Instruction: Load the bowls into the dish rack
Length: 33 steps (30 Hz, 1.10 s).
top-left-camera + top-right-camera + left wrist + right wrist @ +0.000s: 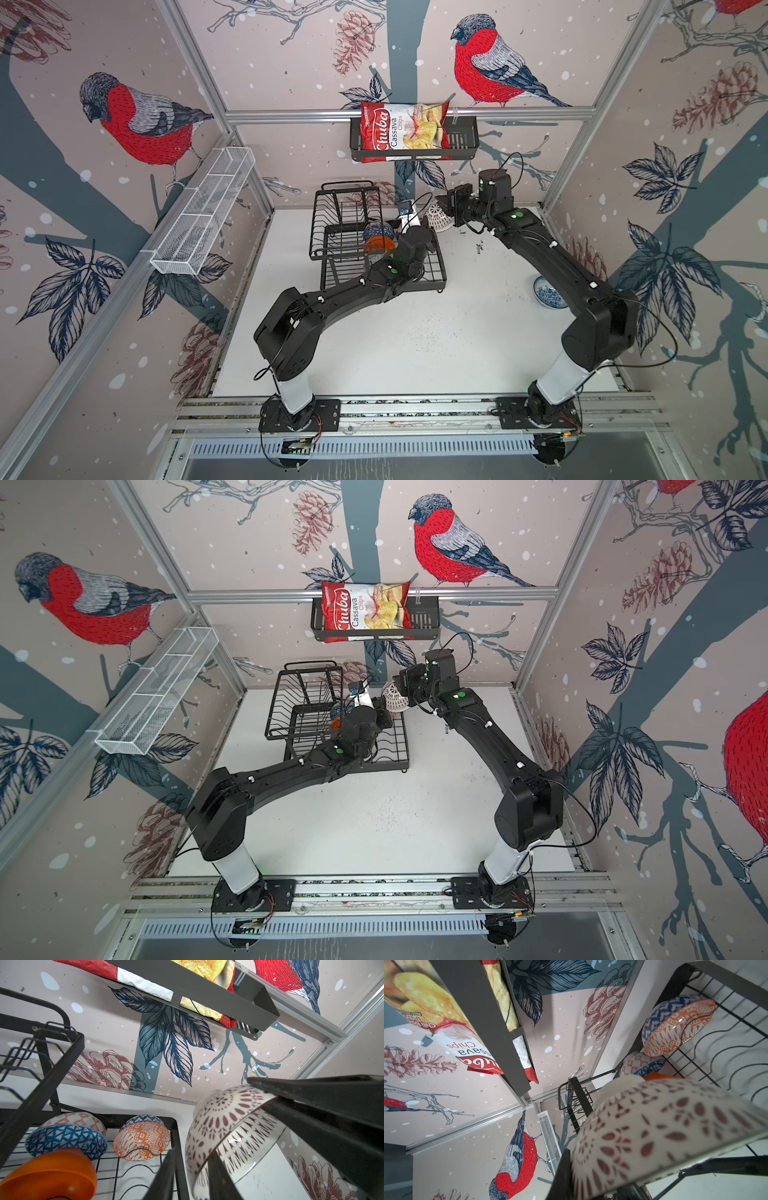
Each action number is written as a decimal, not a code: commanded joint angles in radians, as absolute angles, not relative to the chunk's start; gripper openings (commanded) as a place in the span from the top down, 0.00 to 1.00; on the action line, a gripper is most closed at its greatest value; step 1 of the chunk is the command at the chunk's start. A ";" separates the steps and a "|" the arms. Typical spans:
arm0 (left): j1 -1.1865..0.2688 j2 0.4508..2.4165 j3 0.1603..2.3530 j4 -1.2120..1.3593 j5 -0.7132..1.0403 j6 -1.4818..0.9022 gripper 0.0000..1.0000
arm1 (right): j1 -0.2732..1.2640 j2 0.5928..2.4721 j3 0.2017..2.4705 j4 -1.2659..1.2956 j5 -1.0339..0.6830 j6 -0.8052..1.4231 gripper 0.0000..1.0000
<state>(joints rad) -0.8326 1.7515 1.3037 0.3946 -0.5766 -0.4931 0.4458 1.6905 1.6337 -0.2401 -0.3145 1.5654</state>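
A white bowl with a dark lattice pattern (439, 217) (395, 698) hangs tilted in the air beside the black wire dish rack (345, 216) (307, 706). My right gripper (596, 1186) (446, 210) is shut on its rim. The left gripper (193, 1178) (426, 222) straddles the bowl's (228, 1126) wall, open, with a gap at the outer finger. On the rack's lower tier stand several bowls: plain orange (52, 1172), blue geometric (66, 1138) and orange-red patterned (141, 1138) (679, 1028). A white bowl with blue flowers (548, 293) sits on the table by the right arm.
A black shelf basket with a chips bag (405, 126) hangs on the back wall above the rack. A long white mesh basket (203, 212) is fixed on the left wall. Dark crumbs (478, 248) lie on the white table right of the rack.
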 commanded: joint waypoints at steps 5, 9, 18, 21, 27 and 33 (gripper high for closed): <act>-0.828 1.710 1.307 0.302 -0.553 -0.529 0.36 | 0.437 1.641 1.586 -0.136 -0.301 1.490 1.00; -0.828 1.664 1.306 0.203 -0.543 -0.546 0.20 | 0.436 1.610 1.538 -0.112 -0.284 1.435 1.00; -0.820 1.560 1.365 -0.030 -0.422 -0.556 0.03 | 0.431 1.450 1.258 0.102 -0.174 1.356 1.00; -0.787 1.552 1.409 -0.128 -0.337 -0.586 0.02 | 0.425 1.432 1.207 0.148 -0.180 1.331 1.00; -0.684 1.597 1.550 -0.321 -0.161 -0.636 0.02 | 0.425 1.430 1.164 0.220 -0.195 1.223 1.00; -0.655 1.649 1.677 -0.445 -0.077 -0.596 0.02 | 0.413 1.457 1.115 0.352 -0.255 1.184 1.00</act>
<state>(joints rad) -0.6712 1.6318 1.6413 -0.3428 -0.1421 -0.6163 0.4187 1.4460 1.1263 0.1940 -0.2104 1.2301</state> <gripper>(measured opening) 0.976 0.096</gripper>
